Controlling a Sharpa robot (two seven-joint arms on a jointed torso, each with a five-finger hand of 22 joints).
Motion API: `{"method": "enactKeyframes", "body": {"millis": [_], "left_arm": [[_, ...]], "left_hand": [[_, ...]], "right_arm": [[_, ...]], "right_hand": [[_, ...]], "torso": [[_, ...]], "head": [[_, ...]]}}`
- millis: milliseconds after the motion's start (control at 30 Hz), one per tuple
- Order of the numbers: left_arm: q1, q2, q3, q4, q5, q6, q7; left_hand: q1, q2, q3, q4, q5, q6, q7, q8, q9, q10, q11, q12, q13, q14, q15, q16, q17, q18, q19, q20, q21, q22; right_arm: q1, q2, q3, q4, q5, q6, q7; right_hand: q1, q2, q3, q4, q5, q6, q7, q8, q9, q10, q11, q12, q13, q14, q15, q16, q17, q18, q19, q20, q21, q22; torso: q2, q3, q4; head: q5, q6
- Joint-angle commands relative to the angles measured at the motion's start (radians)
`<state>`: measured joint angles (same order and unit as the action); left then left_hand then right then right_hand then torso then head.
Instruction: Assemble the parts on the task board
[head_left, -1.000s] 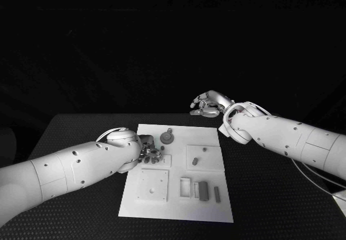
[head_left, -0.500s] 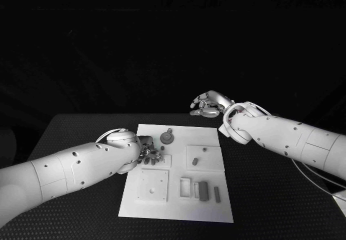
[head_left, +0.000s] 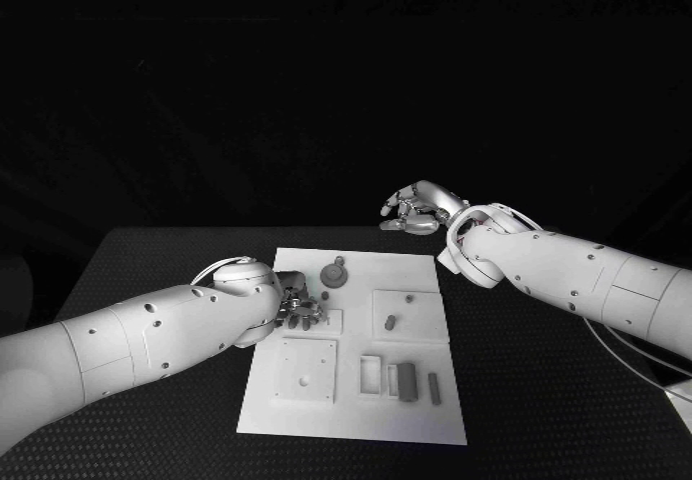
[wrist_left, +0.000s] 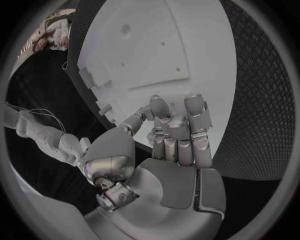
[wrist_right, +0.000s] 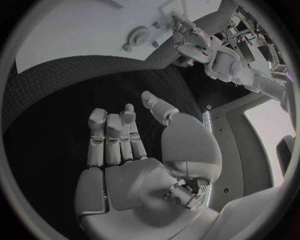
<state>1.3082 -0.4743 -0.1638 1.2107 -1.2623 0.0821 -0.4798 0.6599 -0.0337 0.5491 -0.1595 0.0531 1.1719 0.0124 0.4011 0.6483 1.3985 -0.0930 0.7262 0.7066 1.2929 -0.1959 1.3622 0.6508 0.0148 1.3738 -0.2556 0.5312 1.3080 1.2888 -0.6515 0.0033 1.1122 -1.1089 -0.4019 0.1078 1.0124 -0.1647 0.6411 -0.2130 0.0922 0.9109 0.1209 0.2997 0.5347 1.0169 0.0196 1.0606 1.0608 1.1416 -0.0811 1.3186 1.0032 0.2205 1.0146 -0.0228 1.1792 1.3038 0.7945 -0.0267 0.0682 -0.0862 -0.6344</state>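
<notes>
The white task board (head_left: 361, 420) lies in the middle of the black table. My left hand (head_left: 299, 306) hovers low over its left-middle part, beside a small raised block. In the left wrist view its fingers (wrist_left: 178, 131) curl together down toward the board (wrist_left: 156, 45), thumb close to them; whether they pinch a part is hidden. My right hand (head_left: 411, 212) hangs above the table beyond the board's far edge, with its fingers (wrist_right: 112, 135) half curled, thumb apart and nothing in it. A round grey part (head_left: 335, 273) lies near the far edge.
A small peg (head_left: 389, 321) stands in a square plate right of centre. Two dark bars (head_left: 408, 380) and a white slotted block (head_left: 371, 375) sit near the front. A square plate with holes (head_left: 307, 370) lies at front left.
My left hand has barely moved over the board. The right arm has not moved.
</notes>
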Motion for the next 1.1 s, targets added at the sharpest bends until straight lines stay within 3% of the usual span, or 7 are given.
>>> {"method": "enactKeyframes", "body": {"millis": [33, 300, 367, 933, 1000, 1100], "left_arm": [[-0.010, -0.004, -0.008, -0.006, -0.010, 0.024, -0.024], [-0.010, -0.005, -0.007, -0.006, 0.005, 0.010, -0.026], [-0.010, -0.006, -0.007, -0.005, 0.005, 0.010, -0.024], [-0.009, -0.022, -0.003, 0.005, 0.044, -0.006, -0.020], [-0.005, -0.025, 0.001, 0.010, 0.060, -0.008, -0.020], [-0.002, -0.028, 0.022, 0.014, 0.083, -0.011, -0.023]], "left_hand": [[-0.014, -0.011, -0.005, 0.006, -0.005, -0.008, 0.001, -0.007, 0.004, 0.005, -0.003, 0.006, 0.000, -0.002, -0.005, 0.005, -0.001, 0.014, -0.001, -0.004, -0.004, 0.019], [-0.046, -0.044, -0.021, 0.019, -0.005, -0.011, 0.001, -0.005, 0.009, 0.004, -0.003, 0.007, 0.001, -0.004, -0.006, 0.009, -0.002, 0.015, -0.001, -0.006, -0.004, 0.019], [-0.069, -0.014, -0.085, -0.038, -0.005, -0.016, 0.000, -0.002, 0.017, 0.001, -0.006, 0.009, 0.005, -0.009, -0.008, 0.013, -0.003, 0.018, -0.006, -0.009, -0.004, 0.019], [-0.097, -0.018, -0.111, -0.051, -0.005, -0.017, -0.002, -0.001, 0.021, 0.000, -0.006, 0.008, 0.006, -0.010, -0.009, 0.015, -0.006, 0.019, -0.007, -0.010, -0.006, 0.018], [-0.096, -0.018, -0.111, -0.053, -0.005, -0.017, -0.002, -0.001, 0.021, 0.000, -0.006, 0.008, 0.006, -0.010, -0.009, 0.015, -0.006, 0.019, -0.006, -0.010, -0.006, 0.018], [-0.094, -0.017, -0.111, -0.059, -0.005, -0.017, -0.002, -0.002, 0.021, 0.000, -0.007, 0.008, 0.006, -0.010, -0.009, 0.014, -0.006, 0.019, -0.006, -0.011, -0.007, 0.018]], "right_arm": [[0.000, 0.001, 0.000, 0.000, -0.007, 0.011, 0.004], [0.000, 0.002, 0.000, 0.000, -0.007, 0.012, 0.005], [0.000, 0.002, 0.000, 0.000, -0.007, 0.012, 0.005], [0.000, 0.001, 0.000, -0.003, -0.007, 0.012, 0.005], [0.000, 0.001, 0.000, -0.008, -0.007, 0.013, 0.005], [-0.002, 0.010, 0.000, -0.036, 0.001, 0.014, 0.008]], "right_hand": [[-0.004, -0.003, 0.000, 0.005, 0.002, 0.007, 0.014, -0.004, 0.001, -0.006, 0.004, 0.002, -0.001, -0.009, -0.001, -0.003, -0.002, 0.041, -0.005, 0.001, -0.007, 0.001], [-0.004, -0.005, -0.001, 0.005, 0.002, 0.006, 0.015, -0.005, 0.001, -0.007, 0.005, 0.002, -0.002, -0.009, 0.000, -0.003, -0.002, 0.041, -0.006, 0.001, -0.007, 0.002], [-0.004, -0.005, -0.001, 0.005, 0.002, 0.005, 0.015, -0.005, 0.001, -0.007, 0.005, 0.002, -0.002, -0.009, 0.000, -0.003, -0.002, 0.041, -0.006, 0.001, -0.007, 0.002], [-0.005, -0.005, -0.001, 0.006, 0.002, 0.004, 0.015, -0.006, 0.001, -0.007, 0.005, 0.003, -0.002, -0.009, 0.000, -0.003, -0.002, 0.041, -0.006, 0.002, -0.008, 0.002], [-0.005, -0.005, -0.001, 0.006, 0.002, 0.004, 0.015, -0.006, 0.001, -0.007, 0.005, 0.003, -0.002, -0.010, 0.000, -0.003, -0.002, 0.041, -0.006, 0.002, -0.008, 0.002], [-0.005, -0.005, -0.001, 0.006, 0.002, 0.004, 0.015, -0.006, 0.001, -0.007, 0.005, 0.003, -0.002, -0.010, 0.000, -0.003, -0.002, 0.041, -0.006, 0.002, -0.008, 0.002]], "torso": [[0.000, 0.0000, -0.0003], [0.000, 0.0001, 0.0001], [0.000, 0.0000, 0.0000], [0.000, 0.0002, 0.0005], [-0.001, 0.0004, 0.0005], [-0.002, -0.0001, 0.0005]], "head": [[-0.001, -0.001], [-0.002, 0.000], [-0.002, 0.000], [-0.001, 0.005], [0.001, 0.008], [0.002, 0.011]]}}
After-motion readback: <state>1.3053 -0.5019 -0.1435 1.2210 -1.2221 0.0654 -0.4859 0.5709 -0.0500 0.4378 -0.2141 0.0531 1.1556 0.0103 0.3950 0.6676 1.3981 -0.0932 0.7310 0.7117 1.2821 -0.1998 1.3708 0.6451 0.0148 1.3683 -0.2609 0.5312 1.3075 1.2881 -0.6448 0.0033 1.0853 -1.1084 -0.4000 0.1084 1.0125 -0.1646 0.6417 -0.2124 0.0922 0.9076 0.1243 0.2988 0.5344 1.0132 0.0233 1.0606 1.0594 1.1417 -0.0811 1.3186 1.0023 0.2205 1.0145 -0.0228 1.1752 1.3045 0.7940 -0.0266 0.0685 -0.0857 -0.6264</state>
